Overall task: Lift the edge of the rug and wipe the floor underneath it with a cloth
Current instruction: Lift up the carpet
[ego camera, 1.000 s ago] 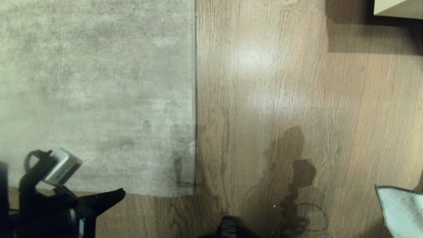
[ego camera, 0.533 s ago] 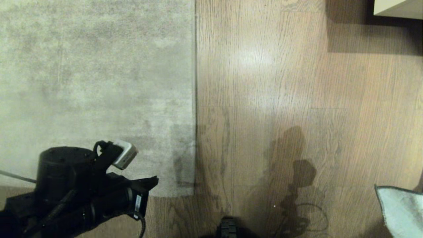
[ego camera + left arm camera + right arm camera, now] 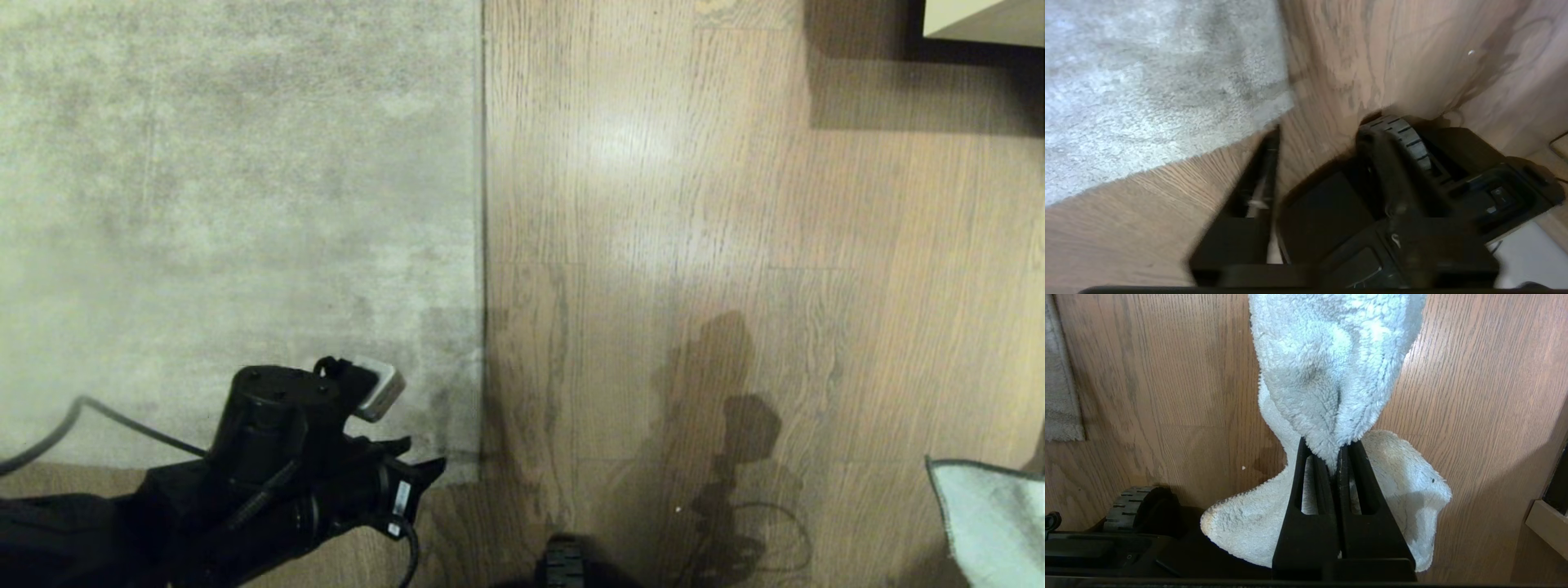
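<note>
The beige-grey rug [image 3: 245, 204] lies flat, and the rug edge [image 3: 482, 245] runs straight down to its near corner [image 3: 476, 478]. Beside it lies the wood-grain floor [image 3: 694, 204]. My left gripper [image 3: 424, 457] hovers low just short of that corner, open with nothing between its fingers. In the left wrist view the left gripper [image 3: 1323, 134] points over bare floor, with the rug corner [image 3: 1286, 106] just beyond one finger [image 3: 1267, 171]. The pale blue cloth [image 3: 1331, 375] hangs from my right gripper [image 3: 1337, 451], which is shut on it. Only part of the cloth [image 3: 988, 523] shows in the head view.
A pale furniture corner [image 3: 980, 20] casts a shadow at the far right. My base's wheel [image 3: 563, 563] sits at the near edge, also seen as the wheel [image 3: 1404, 134] close to the left gripper. A black cable [image 3: 98, 416] trails over the rug behind the left arm.
My left arm has swung in from the far left toward the rug's near corner, and its fingers have come apart. The cloth and the right arm have not moved.
</note>
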Tool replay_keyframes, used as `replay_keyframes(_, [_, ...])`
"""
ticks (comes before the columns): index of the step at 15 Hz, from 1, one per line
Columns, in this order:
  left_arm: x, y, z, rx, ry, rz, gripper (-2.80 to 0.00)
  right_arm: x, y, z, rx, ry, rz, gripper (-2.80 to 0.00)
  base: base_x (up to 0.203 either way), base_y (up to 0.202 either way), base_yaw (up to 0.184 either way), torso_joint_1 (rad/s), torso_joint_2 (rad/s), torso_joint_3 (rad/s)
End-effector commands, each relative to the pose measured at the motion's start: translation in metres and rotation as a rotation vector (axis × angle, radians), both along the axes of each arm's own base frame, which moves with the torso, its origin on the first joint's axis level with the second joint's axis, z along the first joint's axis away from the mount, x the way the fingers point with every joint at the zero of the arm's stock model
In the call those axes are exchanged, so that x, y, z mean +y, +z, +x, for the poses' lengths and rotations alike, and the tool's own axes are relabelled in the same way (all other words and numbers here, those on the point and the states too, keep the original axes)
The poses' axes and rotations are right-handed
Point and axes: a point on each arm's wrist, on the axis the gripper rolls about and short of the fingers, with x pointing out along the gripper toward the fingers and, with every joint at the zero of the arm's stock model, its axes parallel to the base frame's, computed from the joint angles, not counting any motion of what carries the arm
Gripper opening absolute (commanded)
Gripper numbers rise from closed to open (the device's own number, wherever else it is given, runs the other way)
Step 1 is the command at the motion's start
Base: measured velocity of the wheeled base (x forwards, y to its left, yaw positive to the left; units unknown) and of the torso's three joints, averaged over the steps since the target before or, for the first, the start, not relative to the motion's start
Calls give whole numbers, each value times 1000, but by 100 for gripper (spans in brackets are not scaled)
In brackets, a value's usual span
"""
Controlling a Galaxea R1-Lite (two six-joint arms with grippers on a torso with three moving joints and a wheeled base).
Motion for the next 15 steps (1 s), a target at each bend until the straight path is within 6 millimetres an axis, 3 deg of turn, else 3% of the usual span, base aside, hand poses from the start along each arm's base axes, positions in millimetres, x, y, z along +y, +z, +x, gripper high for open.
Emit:
replay_keyframes(1, [-11,-9,10,-4,45,61,0,0,0,0,0,1,-1,-280,0,0,0,0,0,0])
replay_keyframes(9, [-50,-36,49,-110,301,287,0,0,0,0,0,1,0,-280,0,0,0,0,0,0])
replay_keyframes(15, [-73,-41,84,-164,377,287,0,0,0,0,0,1,0,-280,0,0,0,0,0,0])
